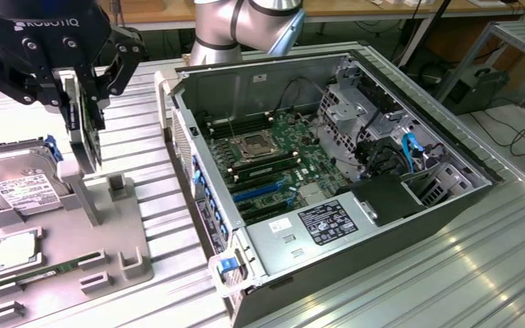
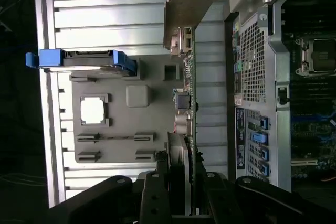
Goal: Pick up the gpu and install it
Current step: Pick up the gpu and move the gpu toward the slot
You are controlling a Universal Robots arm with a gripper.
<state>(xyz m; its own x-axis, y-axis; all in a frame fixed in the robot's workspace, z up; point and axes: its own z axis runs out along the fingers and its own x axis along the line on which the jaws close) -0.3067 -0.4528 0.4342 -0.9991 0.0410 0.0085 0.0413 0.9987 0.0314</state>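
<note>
The gpu (image 1: 85, 130) is a thin black card hanging upright on edge, just above the grey holder tray (image 1: 126, 236) at the exterior view's left. My gripper (image 1: 82, 96) is shut on its upper edge, one finger on each face. In the wrist view the gpu (image 2: 187, 103) is edge-on, running away from my gripper (image 2: 182, 179) with its pale metal bracket (image 2: 190, 3) at the far end. It hangs between the tray (image 2: 157, 85) and the open computer case (image 2: 257, 77). The case's motherboard (image 1: 276, 160) lies exposed, with blue slots (image 1: 260, 193) near its front.
On the tray lie a silver hard drive (image 1: 16, 183) with blue rails, a square processor (image 1: 16, 251) and a green memory stick (image 1: 48, 271). A grey post (image 1: 115, 191) stands below the card. The case (image 1: 335, 171) has raised walls and a drive cage (image 1: 363, 109). Ribbed metal table all around.
</note>
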